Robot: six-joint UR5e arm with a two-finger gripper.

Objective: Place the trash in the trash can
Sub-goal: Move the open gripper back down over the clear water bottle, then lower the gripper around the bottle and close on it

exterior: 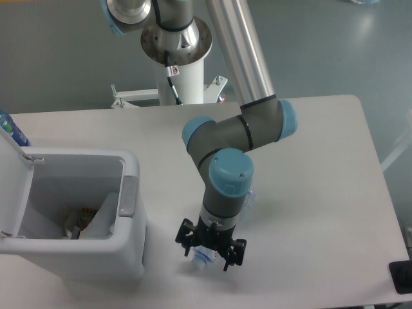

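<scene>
We find the gripper low over the table, fingers spread and straddling the crushed clear bottle. The bottle lies directly beneath and between the jaws, its capped end showing at lower left; its body appears to run up and to the right under the wrist, though the arm hides most of it. We cannot tell whether the fingers touch it; we judge no grip is made yet. The trash can stands open just left, a white pouch apparently already inside.
</scene>
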